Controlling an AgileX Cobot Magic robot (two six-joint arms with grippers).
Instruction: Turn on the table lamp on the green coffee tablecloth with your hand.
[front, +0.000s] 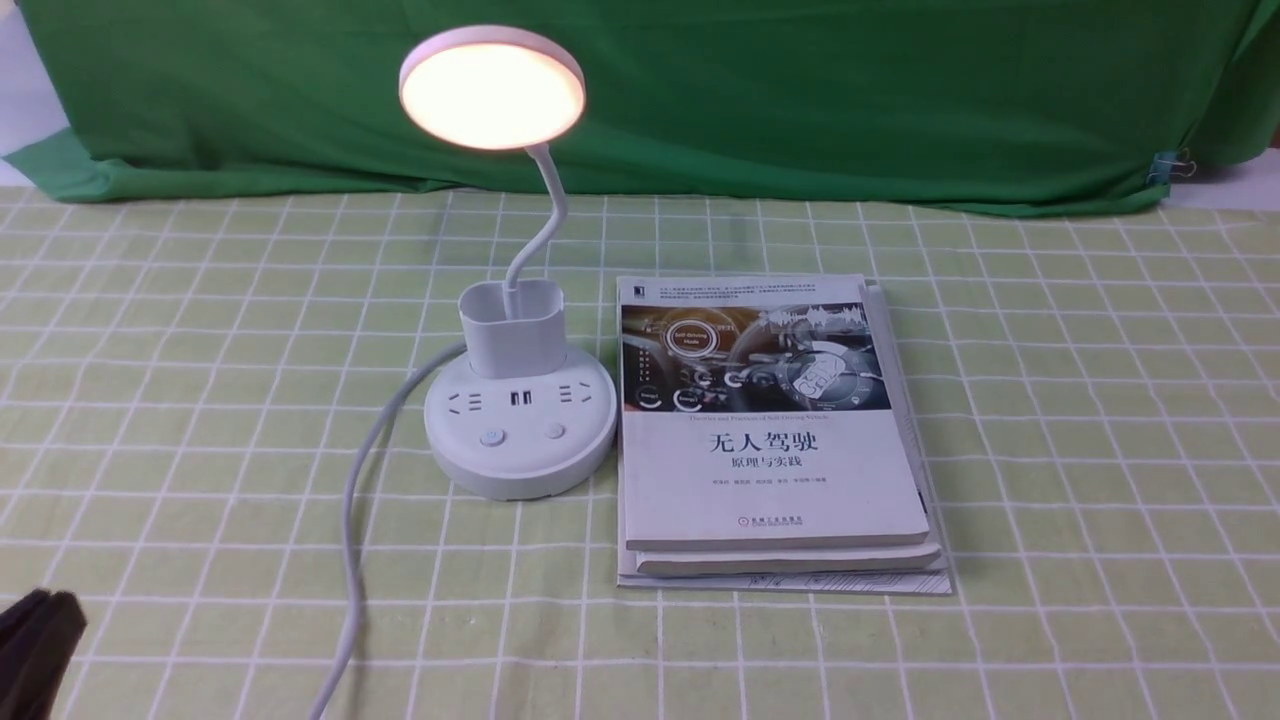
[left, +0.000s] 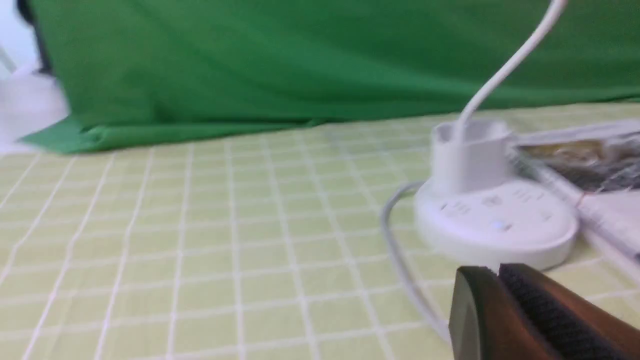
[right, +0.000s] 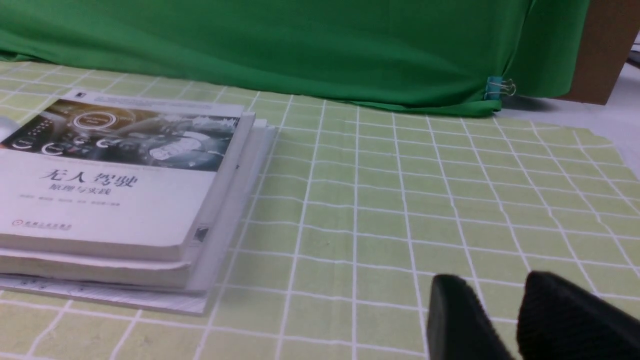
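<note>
The white table lamp (front: 520, 430) stands on the green coffee tablecloth (front: 200, 400), left of centre. Its round disc head (front: 492, 88) glows warm white. Two buttons sit on the front of its round base. My left gripper (front: 40, 620) shows only as a black tip at the front left corner, well short of the lamp. In the left wrist view its jaws are pressed together and empty (left: 497, 270), with the lamp base (left: 495, 225) just beyond them. My right gripper (right: 497, 285) is slightly open and empty above bare cloth. It is out of the front view.
A stack of books (front: 770, 430) lies right of the lamp base and also shows in the right wrist view (right: 115, 185). The lamp's white cord (front: 350, 560) runs from the base to the front edge. A dark green backdrop (front: 800, 90) hangs behind.
</note>
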